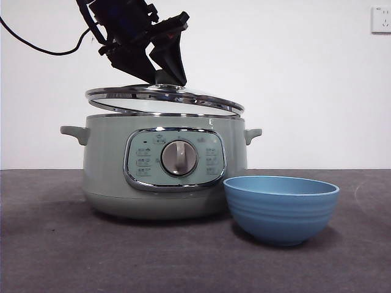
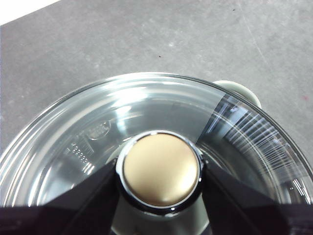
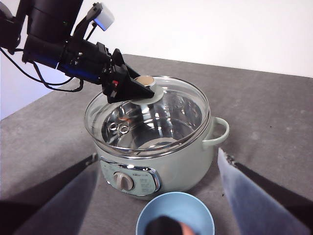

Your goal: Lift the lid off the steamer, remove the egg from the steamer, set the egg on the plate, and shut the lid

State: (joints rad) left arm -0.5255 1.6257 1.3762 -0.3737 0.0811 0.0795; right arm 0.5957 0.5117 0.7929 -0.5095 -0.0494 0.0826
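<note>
The sage-green steamer (image 1: 110, 159) stands on the grey table, with the blue plate (image 1: 281, 207) just in front of it on its right. My left gripper (image 1: 166, 74) is shut on the knob (image 2: 160, 169) of the glass lid (image 1: 165, 97). The lid hangs tilted just above the pot's rim, its left edge higher. From above the plate (image 3: 146, 218), my right gripper (image 3: 157, 154) stands open with nothing between its jaws and faces the steamer (image 3: 181, 161) and lid (image 3: 181, 112). I cannot make out the egg through the glass.
A black cable (image 1: 36, 46) trails from the left arm towards the left edge. A wall socket (image 1: 380, 19) sits at the top right. Grey table surface stretches to the left and right of the pot.
</note>
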